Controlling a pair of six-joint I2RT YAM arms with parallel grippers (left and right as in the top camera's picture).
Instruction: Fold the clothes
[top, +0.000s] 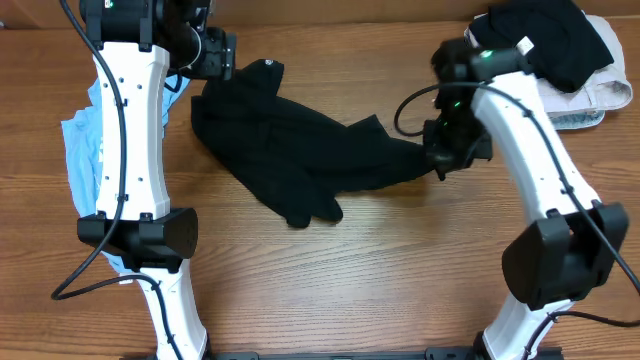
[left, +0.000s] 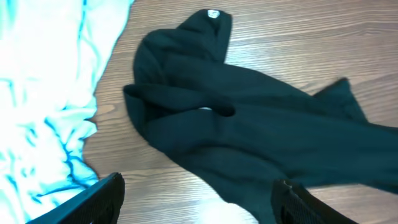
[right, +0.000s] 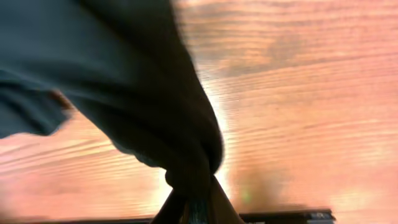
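Folds of soft black shirt on woodgrain table

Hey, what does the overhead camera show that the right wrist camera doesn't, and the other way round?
Only the overhead: both arms, the left gripper by the upper left end of the black shirt, the light-blue tee at the left edge, and a pile of clothes at the top right.
Only the right wrist: a close look at the right gripper, shut on a bunched twist of black cloth.
Both: the black shirt, crumpled and unfolded on the wooden table, pinched at its right end.
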